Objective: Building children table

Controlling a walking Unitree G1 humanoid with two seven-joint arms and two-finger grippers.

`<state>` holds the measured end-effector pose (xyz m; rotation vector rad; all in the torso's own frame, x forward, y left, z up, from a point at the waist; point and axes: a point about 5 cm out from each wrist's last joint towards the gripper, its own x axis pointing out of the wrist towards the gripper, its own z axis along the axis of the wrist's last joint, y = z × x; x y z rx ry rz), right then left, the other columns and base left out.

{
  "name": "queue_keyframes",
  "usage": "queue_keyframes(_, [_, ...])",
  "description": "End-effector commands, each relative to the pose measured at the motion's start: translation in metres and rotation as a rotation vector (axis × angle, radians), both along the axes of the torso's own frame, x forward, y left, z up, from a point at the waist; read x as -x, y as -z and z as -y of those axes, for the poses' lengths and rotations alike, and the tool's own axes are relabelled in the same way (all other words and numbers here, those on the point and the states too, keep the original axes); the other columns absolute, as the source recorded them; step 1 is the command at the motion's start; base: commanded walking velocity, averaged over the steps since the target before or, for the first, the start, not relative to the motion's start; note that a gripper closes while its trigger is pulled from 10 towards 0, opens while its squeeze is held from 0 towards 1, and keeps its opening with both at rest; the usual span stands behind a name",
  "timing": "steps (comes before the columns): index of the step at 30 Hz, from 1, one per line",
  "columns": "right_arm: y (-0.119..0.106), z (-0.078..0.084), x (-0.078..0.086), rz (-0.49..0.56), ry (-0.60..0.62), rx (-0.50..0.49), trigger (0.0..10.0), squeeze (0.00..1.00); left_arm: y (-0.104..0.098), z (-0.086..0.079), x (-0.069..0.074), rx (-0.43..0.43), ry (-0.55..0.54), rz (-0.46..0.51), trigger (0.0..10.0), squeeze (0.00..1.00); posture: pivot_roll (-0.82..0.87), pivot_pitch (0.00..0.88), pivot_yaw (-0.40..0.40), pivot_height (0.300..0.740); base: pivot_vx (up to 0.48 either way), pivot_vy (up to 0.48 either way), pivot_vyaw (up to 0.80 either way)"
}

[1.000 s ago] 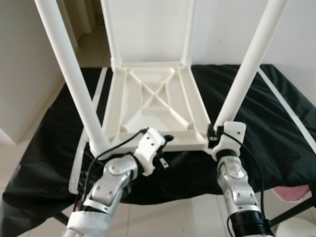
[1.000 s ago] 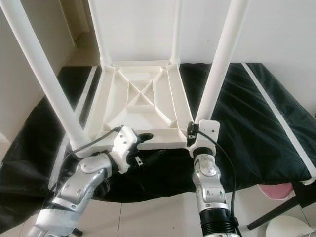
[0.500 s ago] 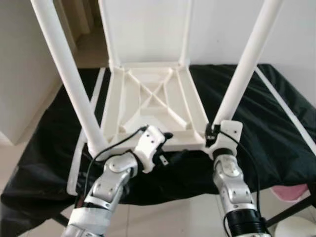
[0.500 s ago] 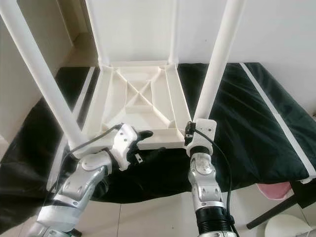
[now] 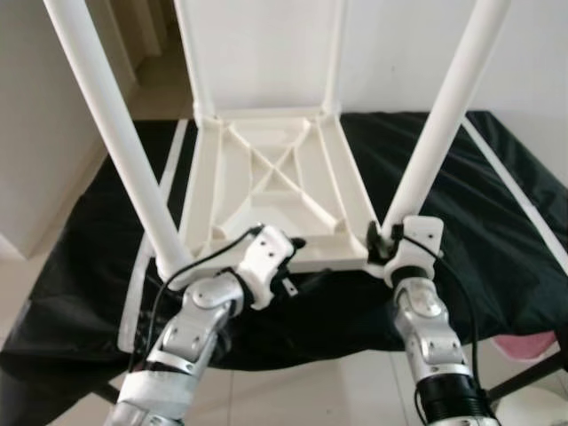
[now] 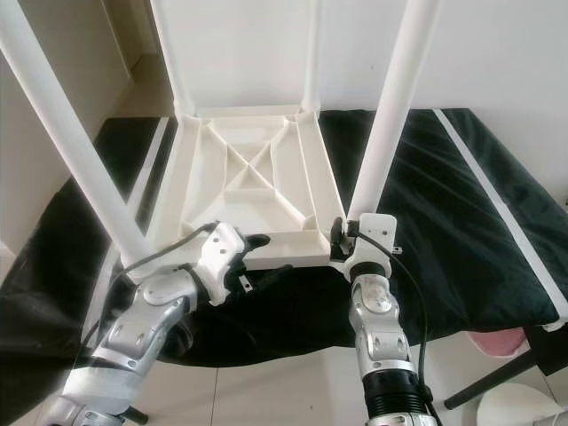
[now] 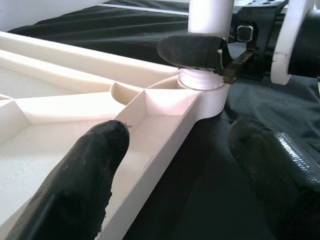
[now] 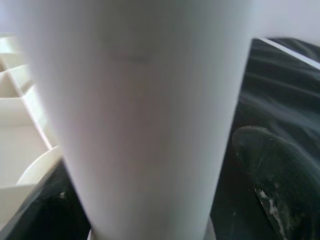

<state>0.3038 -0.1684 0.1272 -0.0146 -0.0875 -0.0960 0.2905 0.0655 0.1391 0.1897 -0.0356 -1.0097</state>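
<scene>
The left gripper (image 7: 165,165) stands open astride the near rim of the upturned white table top (image 5: 266,177), which lies on a black cloth (image 5: 497,204). All four legs look fitted: near-left leg (image 5: 115,142), two far ones, near-right leg (image 6: 390,115). The right gripper (image 6: 342,238) stands open round the base of that last leg, whose thread still shows, so tightening and turning upright seem left.

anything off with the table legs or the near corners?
Near left leg leans outward, away from the tabletop, and the right leg leans the other way. Right gripper is open round that leg at its socket, where thread shows. Left gripper straddles the near rim.
</scene>
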Motion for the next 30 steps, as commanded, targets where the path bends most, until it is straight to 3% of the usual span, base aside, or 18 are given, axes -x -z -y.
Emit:
queue_keyframes(1, [0.001, 0.001, 0.003, 0.008, -0.043, -0.001, 10.0, 1.00, 0.002, -0.001, -0.001, -0.004, -0.018, 0.002, 10.0, 0.00, -0.05, 0.000, 0.004, 0.740, 0.000, 0.000, 0.00])
queue_keyframes(14, [-0.001, 0.022, 0.006, 0.028, -0.298, 0.042, 10.0, 0.99, 0.003, -0.003, 0.001, -0.016, -0.008, 0.000, 10.0, 0.00, -0.06, 0.000, 0.012, 0.740, 0.000, 0.000, 0.00])
queue_keyframes(15, [0.000, 0.021, 0.006, 0.017, -0.346, 0.060, 10.0, 0.00, 0.003, -0.002, 0.001, -0.015, -0.008, 0.000, 10.0, 0.00, -0.06, 0.000, 0.013, 0.740, 0.000, 0.000, 0.00])
queue_keyframes(21, [0.002, 0.020, 0.000, -0.008, -0.465, 0.127, 10.0, 0.00, 0.003, 0.001, 0.002, -0.013, 0.003, 0.000, 10.0, 0.00, -0.07, 0.000, 0.022, 0.740, 0.000, 0.000, 0.00])
queue_keyframes(30, [0.002, 0.019, -0.009, -0.013, -0.507, 0.161, 10.0, 0.00, 0.001, 0.006, 0.000, -0.001, 0.007, 0.007, 10.0, 0.00, -0.07, 0.000, 0.016, 0.740, 0.000, 0.000, 0.00])
